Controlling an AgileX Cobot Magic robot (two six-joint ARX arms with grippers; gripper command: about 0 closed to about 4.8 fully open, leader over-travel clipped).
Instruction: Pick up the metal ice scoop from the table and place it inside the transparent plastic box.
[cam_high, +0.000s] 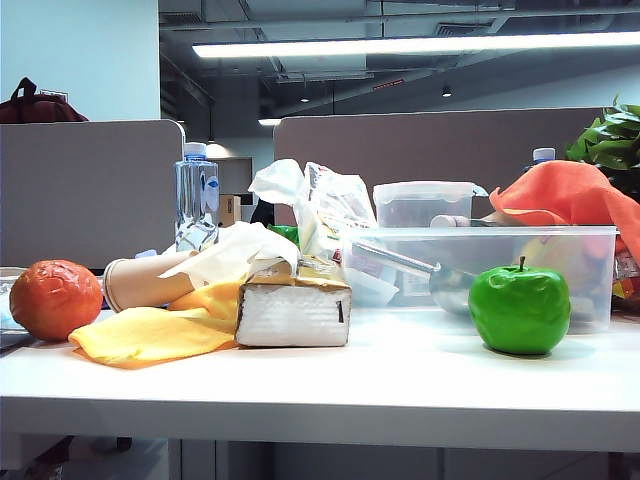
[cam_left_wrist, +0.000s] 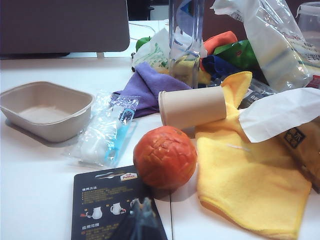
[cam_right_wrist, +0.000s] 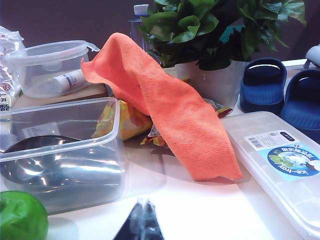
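Exterior view, metal ice scoop (cam_high: 440, 272) lain lengthwise in transparent plastic box (cam_high: 520, 240), handle pointed left, left gripper (cam_left_wrist: 142, 220) and right gripper (cam_right_wrist: 143, 222) both closed, low over the table (cam_high: 400, 380), nothing gripped.

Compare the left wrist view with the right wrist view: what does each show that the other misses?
Only the left wrist view shows the orange ball, yellow cloth, paper cup and beige tray, with the left gripper shut above a black card.

Only the right wrist view shows the metal ice scoop inside the transparent plastic box, the orange cloth, green apple and the shut right gripper.

Both show the table.
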